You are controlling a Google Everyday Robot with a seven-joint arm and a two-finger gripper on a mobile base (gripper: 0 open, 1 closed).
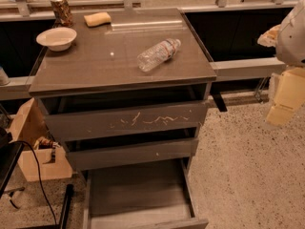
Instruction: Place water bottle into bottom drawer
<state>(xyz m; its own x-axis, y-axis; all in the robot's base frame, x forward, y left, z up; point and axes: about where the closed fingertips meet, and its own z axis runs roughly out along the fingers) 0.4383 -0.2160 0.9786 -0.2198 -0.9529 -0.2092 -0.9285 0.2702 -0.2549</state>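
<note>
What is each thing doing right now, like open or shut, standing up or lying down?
water bottle: lying on its side on the cabinet top.
bottom drawer: pulled open, empty.
middle drawer: pushed in.
upper drawer: pushed in, front scratched.
bowl: upright, empty.
drink can: standing upright.
gripper: off to the right, away from the water bottle.

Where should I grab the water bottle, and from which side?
I'd grip the water bottle across its clear middle, coming from above: it lies on its side on the cabinet top, cap pointing back-right. The gripper hangs off to the right.
</note>
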